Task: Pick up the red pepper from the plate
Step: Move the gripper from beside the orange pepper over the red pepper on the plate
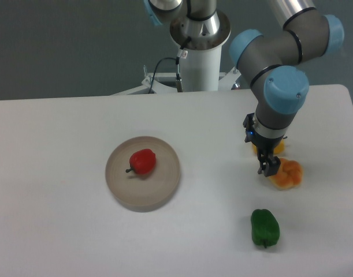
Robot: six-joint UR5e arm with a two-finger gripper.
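The red pepper (143, 161) is small and glossy and lies on its side on the round beige plate (164, 184), a little above the plate's centre, with its dark stem pointing left. The plate sits left of the table's middle. My gripper (269, 166) points down at the right side of the table, far from the plate, right next to a yellow-orange pepper (287, 174). Its fingers appear slightly apart and hold nothing.
A green pepper (264, 227) lies near the front edge, below the gripper. The yellow-orange pepper is partly hidden behind the gripper. The robot base (198, 57) stands at the back centre, with a cable beside it.
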